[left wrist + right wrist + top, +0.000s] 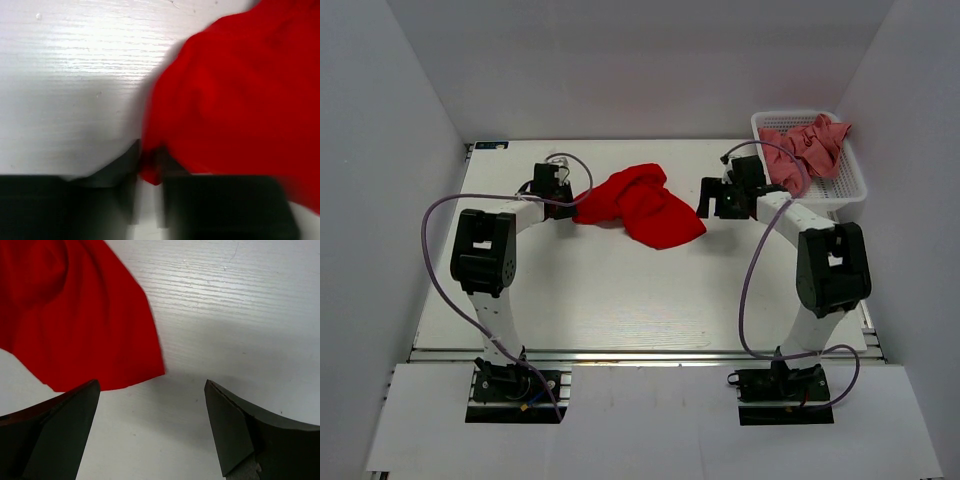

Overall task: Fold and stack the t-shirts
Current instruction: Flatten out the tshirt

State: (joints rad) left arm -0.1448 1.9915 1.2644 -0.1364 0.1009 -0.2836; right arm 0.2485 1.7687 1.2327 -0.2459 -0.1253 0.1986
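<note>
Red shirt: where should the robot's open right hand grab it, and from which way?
On the red shirt, probably the loose corner nearest the right gripper, coming in low from its right side. That edge lies thin and flat on the table, so open jaws can straddle it; the middle is bunched thick.

Red t-shirt (642, 205): bright red, crumpled heap, lying mid-table (620, 300).
Pink t-shirts (807, 148): dusty salmon, bunched inside the basket (847, 182).

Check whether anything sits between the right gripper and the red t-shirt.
Nothing visible does. Only a strip of bare table separates the open right gripper from the near edge of the red t-shirt.
</note>
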